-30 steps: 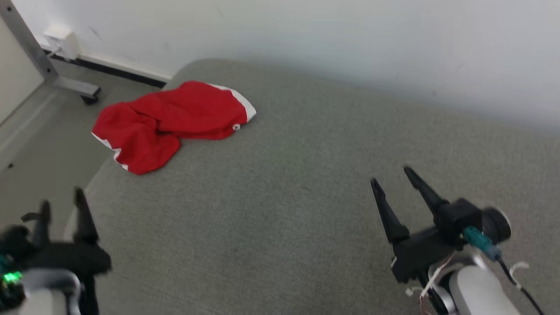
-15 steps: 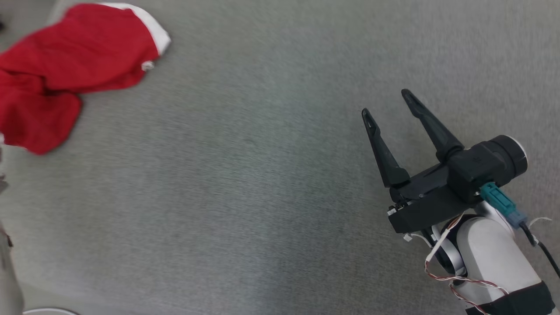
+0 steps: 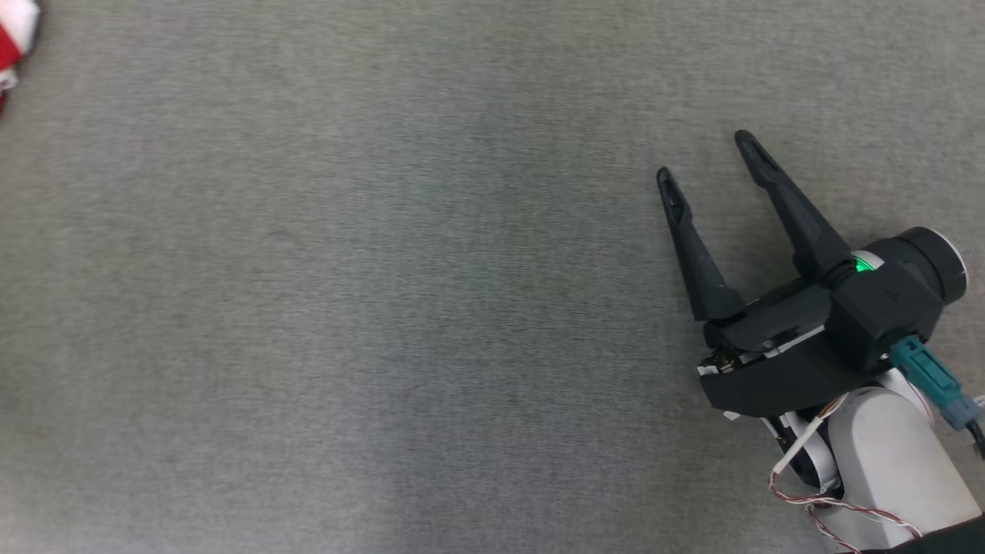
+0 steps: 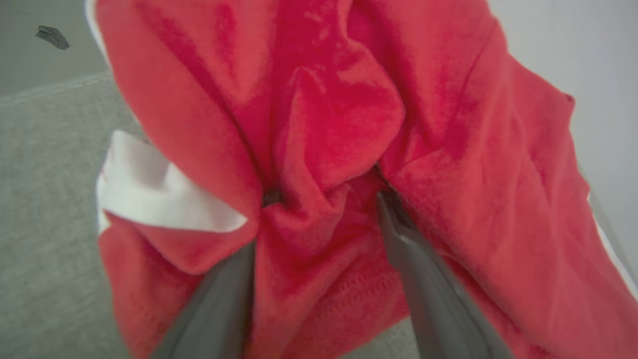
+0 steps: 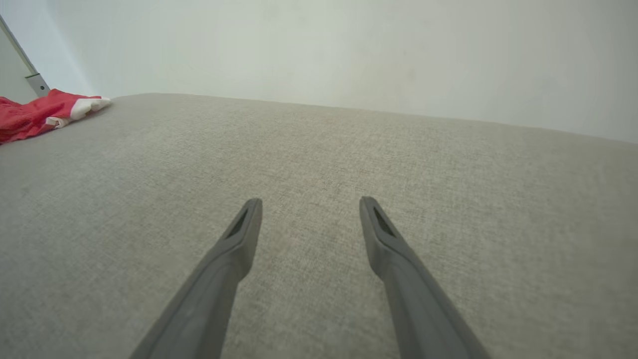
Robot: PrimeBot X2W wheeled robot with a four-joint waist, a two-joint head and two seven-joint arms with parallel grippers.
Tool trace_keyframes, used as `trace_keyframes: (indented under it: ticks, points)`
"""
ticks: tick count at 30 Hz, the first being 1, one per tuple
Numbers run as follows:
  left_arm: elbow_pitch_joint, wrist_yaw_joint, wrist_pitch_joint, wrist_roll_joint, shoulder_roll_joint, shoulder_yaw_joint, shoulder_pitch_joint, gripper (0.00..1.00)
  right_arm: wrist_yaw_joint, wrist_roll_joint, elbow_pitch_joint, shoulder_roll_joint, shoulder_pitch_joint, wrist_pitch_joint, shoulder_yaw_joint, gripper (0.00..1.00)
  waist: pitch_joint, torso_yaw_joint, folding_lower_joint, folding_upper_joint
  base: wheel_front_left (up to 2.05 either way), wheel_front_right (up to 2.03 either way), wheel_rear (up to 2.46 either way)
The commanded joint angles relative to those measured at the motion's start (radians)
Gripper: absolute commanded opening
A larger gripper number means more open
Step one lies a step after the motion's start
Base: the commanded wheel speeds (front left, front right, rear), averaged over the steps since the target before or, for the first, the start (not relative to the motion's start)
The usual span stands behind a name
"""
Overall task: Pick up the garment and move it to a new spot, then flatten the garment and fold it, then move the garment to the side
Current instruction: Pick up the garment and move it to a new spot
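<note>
The garment is red cloth with white trim, crumpled. In the head view a sliver of the garment [image 3: 11, 35] shows at the top left corner. In the left wrist view the garment [image 4: 339, 99] is very close, and my left gripper [image 4: 324, 195] has its two fingers spread wide and pushed into the folds, with a bunch of red cloth between them. My right gripper [image 3: 703, 155] hovers open over bare grey fabric at the right, holding nothing. From the right wrist view the right gripper [image 5: 310, 201] points along the surface, with the garment [image 5: 40, 114] far off at the left.
A wide grey fabric surface [image 3: 385, 308] carries everything. A pale wall [image 5: 349, 50] rises behind its far edge. A metal frame post [image 5: 30, 75] stands beyond the garment, past the surface's left end.
The head camera has swung down and to the right, so the garment has slid to the picture's top left corner and the left gripper has left it. The right gripper stays open.
</note>
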Motion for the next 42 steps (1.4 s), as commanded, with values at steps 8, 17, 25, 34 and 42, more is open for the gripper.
trace_keyframes:
  ticks: [8, 17, 25, 34, 42]
  points:
    - [0.02, -0.037, 0.039, 0.005, -0.066, -0.044, 0.065, 0.0, -0.003, -0.001, 0.035, 0.007, 0.046, -0.008, -0.015, 1.0, -0.016, -0.048, -0.0001, -0.0001, 0.0, 0.0, 0.0]
    - [-0.063, -0.122, -0.048, 0.038, 0.058, -0.053, 0.068, 0.0, -0.003, 0.03, 0.102, 0.04, 0.052, -0.054, -0.003, 1.0, -0.185, -0.041, -0.0001, -0.0001, 0.0, 0.0, 0.0]
    - [-0.205, -0.19, -0.019, 0.057, 0.101, -0.147, 0.024, 0.0, -0.003, 0.059, 0.222, 0.091, 0.101, -0.127, -0.01, 1.0, -0.395, -0.07, -0.0001, -0.0001, 0.0, 0.0, 0.0]
    - [-0.463, -0.205, 0.136, 0.041, 0.024, -0.33, -0.004, 0.0, -0.003, 0.077, 0.307, 0.125, 0.156, -0.168, -0.017, 1.0, -0.579, -0.138, -0.0001, -0.0001, 0.0, 0.0, 0.0]
    - [-0.683, -0.185, 0.24, 0.007, -0.124, -0.47, 0.046, 0.0, -0.003, 0.078, 0.321, 0.141, 0.187, -0.172, -0.006, 1.0, -0.643, -0.237, -0.0001, -0.0001, 0.0, 0.0, 0.0]
